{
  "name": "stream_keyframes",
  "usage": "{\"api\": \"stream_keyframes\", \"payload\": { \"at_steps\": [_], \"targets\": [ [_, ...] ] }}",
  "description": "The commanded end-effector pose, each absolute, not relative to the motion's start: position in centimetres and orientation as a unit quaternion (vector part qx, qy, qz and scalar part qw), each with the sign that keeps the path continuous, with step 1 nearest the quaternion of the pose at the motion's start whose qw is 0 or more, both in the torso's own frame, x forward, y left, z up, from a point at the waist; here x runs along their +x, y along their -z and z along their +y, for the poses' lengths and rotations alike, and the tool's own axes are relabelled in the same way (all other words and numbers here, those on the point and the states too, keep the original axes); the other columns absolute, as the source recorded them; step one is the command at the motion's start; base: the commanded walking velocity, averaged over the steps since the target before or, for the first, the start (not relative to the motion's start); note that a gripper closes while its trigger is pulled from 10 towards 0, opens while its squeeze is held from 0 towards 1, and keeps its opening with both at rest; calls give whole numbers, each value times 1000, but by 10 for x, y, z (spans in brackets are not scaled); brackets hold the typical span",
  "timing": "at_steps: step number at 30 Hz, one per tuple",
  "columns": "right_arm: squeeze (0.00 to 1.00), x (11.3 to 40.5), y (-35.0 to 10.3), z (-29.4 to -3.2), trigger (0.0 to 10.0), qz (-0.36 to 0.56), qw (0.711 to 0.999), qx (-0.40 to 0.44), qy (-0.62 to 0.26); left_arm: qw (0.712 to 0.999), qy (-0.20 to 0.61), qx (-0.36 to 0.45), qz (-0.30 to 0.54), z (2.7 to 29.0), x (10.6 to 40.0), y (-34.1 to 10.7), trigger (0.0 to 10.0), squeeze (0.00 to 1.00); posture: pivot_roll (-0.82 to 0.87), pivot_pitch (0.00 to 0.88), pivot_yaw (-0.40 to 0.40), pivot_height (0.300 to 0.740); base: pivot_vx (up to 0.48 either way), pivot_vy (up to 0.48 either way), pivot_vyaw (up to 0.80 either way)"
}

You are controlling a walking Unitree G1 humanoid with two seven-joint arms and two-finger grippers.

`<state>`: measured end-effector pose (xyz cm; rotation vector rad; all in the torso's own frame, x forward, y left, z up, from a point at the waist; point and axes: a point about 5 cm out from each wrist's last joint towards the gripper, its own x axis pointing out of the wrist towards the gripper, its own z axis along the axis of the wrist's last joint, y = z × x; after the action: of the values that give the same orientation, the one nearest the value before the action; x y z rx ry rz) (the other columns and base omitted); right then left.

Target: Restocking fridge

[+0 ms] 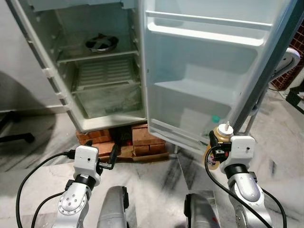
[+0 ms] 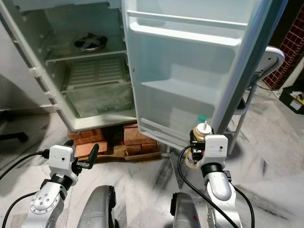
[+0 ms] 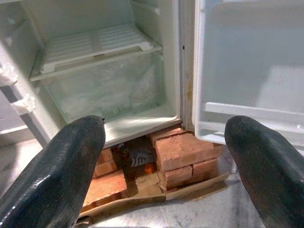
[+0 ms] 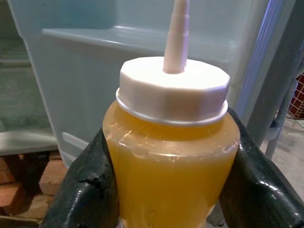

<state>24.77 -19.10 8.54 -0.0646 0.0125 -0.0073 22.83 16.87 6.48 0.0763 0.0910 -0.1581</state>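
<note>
Right wrist view: right pincer [image 4: 173, 190] clamps the bottle [image 4: 172, 156] just before the fridge door [image 1: 209, 71]. Left pincer [image 3: 166, 166] gapes, empty, near the bricks [image 3: 183, 154]. A dark pan [image 1: 101, 42], perhaps, sits on the shelf [image 1: 97, 56].

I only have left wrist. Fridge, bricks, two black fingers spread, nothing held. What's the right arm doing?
Observer: The right gripper has its jaws closed on a squeeze bottle of yellow sauce with a white nozzle cap, held upright.
Operator: Where is it relative to the door?
Observer: In the head views the bottle sits low in front of the open fridge door, near its bottom shelf.
Operator: Anything on that bottom shelf?
Observer: A small teal cap shows just behind the bottle; what it belongs to is hidden.
Operator: Main compartment, above what I see?
Observer: A dark bowl sits on the upper shelf.
</note>
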Motion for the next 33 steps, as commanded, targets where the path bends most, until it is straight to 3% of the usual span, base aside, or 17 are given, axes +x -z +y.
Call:
{"api": "stream_keyframes", "payload": {
  "at_steps": [1, 8, 33],
  "targets": [
    [0, 249, -88, -187, 10000, -2, 999, -34, -12, 995, 76, 41, 50, 171, 227, -64, 10000, 0, -9, 41, 41, 614, 262, 0, 0],
    [0, 247, -89, -179, 10000, -6, 999, -35, -36, 995, 79, 42, 52, 170, 226, -64, 10000, 0, -10, 44, 39, 614, 279, 0, 395],
    [0, 251, -90, -181, 10000, -7, 999, -28, -42, 995, 80, 42, 51, 167, 226, -64, 10000, 0, -12, 52, 28, 614, 299, 0, 0]
  ]
}}
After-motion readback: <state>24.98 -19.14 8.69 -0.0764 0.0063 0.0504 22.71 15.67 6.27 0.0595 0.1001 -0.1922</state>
